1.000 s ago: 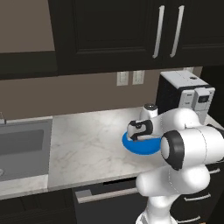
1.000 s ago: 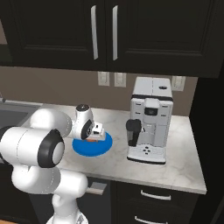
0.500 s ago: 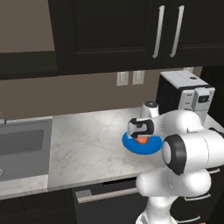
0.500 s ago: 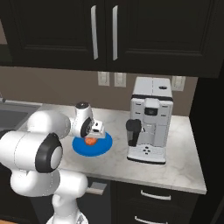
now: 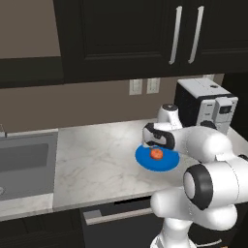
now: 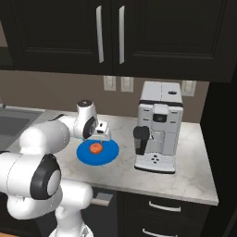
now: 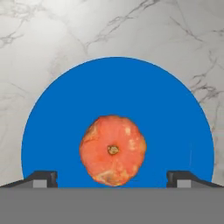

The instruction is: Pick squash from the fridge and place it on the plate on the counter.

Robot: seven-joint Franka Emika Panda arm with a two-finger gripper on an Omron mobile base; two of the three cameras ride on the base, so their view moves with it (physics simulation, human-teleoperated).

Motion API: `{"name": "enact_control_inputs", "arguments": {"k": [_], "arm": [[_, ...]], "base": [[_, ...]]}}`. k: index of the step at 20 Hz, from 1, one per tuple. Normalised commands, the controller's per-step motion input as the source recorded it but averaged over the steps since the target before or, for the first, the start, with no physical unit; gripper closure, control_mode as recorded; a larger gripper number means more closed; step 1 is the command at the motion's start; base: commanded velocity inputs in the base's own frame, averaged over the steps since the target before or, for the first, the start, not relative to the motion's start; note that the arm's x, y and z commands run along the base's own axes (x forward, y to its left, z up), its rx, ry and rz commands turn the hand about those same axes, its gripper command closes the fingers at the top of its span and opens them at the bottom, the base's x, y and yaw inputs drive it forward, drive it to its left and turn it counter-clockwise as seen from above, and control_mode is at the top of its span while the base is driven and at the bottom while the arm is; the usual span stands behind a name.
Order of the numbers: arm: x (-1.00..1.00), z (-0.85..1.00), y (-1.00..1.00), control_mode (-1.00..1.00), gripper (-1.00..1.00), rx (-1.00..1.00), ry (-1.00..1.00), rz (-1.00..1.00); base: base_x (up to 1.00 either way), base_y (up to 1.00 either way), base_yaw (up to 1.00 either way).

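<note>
The orange squash (image 7: 112,150) lies near the middle of the blue plate (image 7: 166,100), stem scar facing up. The plate rests on the marbled counter (image 5: 97,155). My gripper (image 7: 112,178) hangs open a short way above the squash, its two dark fingertips (image 7: 42,177) spread wider than the squash and not touching it. From the left base view the squash (image 5: 156,154) sits on the plate (image 5: 145,160) just below the gripper (image 5: 154,145). From the right base view the squash (image 6: 96,147), plate (image 6: 109,155) and gripper (image 6: 99,139) stand the same way. The fridge is out of view.
A coffee machine (image 6: 157,127) stands on the counter right of the plate, close to it. A sink (image 5: 24,162) lies at the counter's left end. Dark wall cabinets (image 5: 145,38) hang above, and dark drawers (image 6: 162,213) sit under the counter.
The gripper has opened and lifted off the plate. The squash, covered by the hand a second ago, now lies free on the plate.
</note>
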Motion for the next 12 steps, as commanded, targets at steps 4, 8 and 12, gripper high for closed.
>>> {"name": "enact_control_inputs", "arguments": {"k": [4, 8, 12], "arm": [[-0.61, 0.33, 0.0, -1.0, -1.0, 0.0, -0.04, 0.0], [-0.69, 0.18, 0.0, -1.0, -1.0, 0.0, -0.05, 0.0], [-0.68, 0.29, 0.0, -1.0, -1.0, 0.0, -0.07, 0.0]], "base": [[0.0, 0.0, 0.0], [0.0, 0.0, 0.0], [0.0, 0.0, 0.0]]}}
